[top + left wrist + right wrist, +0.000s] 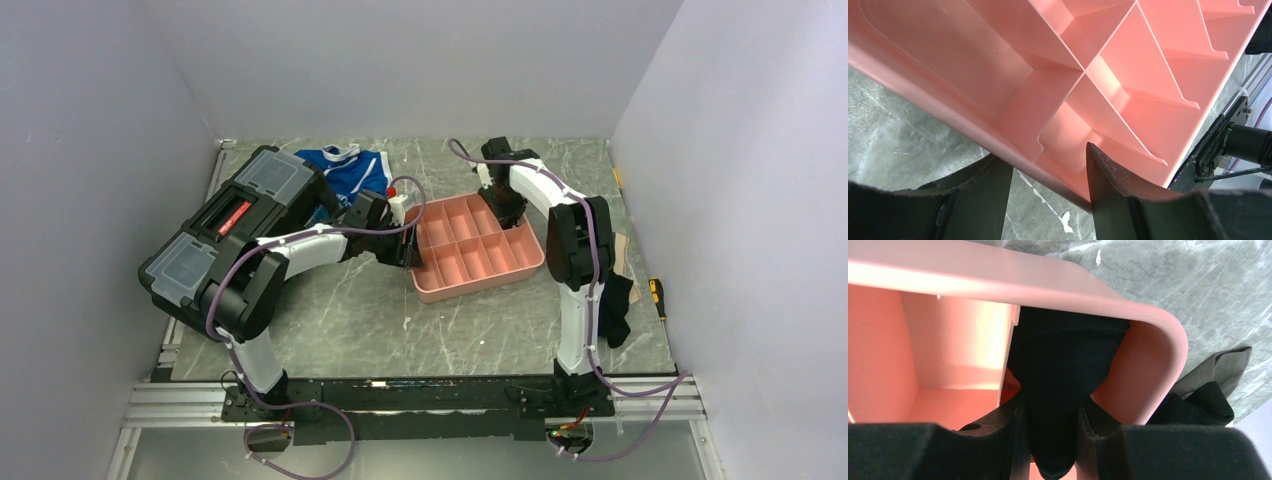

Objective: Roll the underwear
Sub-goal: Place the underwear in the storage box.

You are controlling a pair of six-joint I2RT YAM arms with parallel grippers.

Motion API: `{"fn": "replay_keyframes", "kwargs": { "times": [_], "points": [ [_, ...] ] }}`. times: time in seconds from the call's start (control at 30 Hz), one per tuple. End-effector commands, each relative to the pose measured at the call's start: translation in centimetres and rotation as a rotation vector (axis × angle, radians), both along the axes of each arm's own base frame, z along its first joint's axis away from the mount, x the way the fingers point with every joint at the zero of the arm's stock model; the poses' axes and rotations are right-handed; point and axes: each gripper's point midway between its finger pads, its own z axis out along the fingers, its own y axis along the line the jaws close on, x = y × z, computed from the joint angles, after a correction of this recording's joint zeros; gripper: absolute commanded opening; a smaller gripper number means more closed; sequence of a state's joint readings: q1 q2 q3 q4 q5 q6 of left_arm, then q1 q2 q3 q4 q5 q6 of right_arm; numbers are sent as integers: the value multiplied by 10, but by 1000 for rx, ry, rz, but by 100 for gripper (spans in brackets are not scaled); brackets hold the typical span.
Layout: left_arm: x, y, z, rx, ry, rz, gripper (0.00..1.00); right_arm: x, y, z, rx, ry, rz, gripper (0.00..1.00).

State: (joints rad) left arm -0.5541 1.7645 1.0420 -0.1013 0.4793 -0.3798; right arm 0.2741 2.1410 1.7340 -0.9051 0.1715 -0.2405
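Observation:
The underwear [1063, 355] is a bundle of black fabric hanging into the far right corner compartment of the pink tray [1048, 285]. No white marks show on it. My right gripper [1052, 402] is shut on it from above, and shows over that corner in the top view [497, 205]. My left gripper [1043, 152] is open astride the tray's [1128, 60] left wall, one finger [1108, 190] inside and the other on the table side. The top view shows it [410, 245] at the tray's [480, 285] left edge.
A black toolbox [230, 225] stands at the left. A blue-and-white shirt lies at the back. Dark cloths [615, 310] [1208, 395] lie by the right arm. A yellow-and-black tool [657, 295] lies at the right edge.

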Motion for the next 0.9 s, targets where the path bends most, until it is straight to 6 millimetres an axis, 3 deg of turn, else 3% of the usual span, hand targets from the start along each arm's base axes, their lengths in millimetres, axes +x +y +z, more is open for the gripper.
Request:
{"fn": "replay_keyframes", "kwargs": {
  "times": [0.0, 0.17, 0.23, 0.63, 0.87],
  "points": [
    [-2, -10, 3, -23, -13, -54, 57, 3, 0, 4, 27, -5, -15, 31],
    [-2, -10, 3, -24, -13, -56, 57, 9, 2, 18, 48, -40, -11, 55],
    [-3, -10, 3, -25, -10, -57, 57, 12, 1, 24, 53, -54, -9, 59],
    [-2, -10, 4, -26, -11, -55, 57, 17, 2, 51, 86, -99, 0, 56],
    [-2, -10, 5, -27, -10, -52, 57, 19, 4, 71, 108, -137, 8, 49]
  ]
}}
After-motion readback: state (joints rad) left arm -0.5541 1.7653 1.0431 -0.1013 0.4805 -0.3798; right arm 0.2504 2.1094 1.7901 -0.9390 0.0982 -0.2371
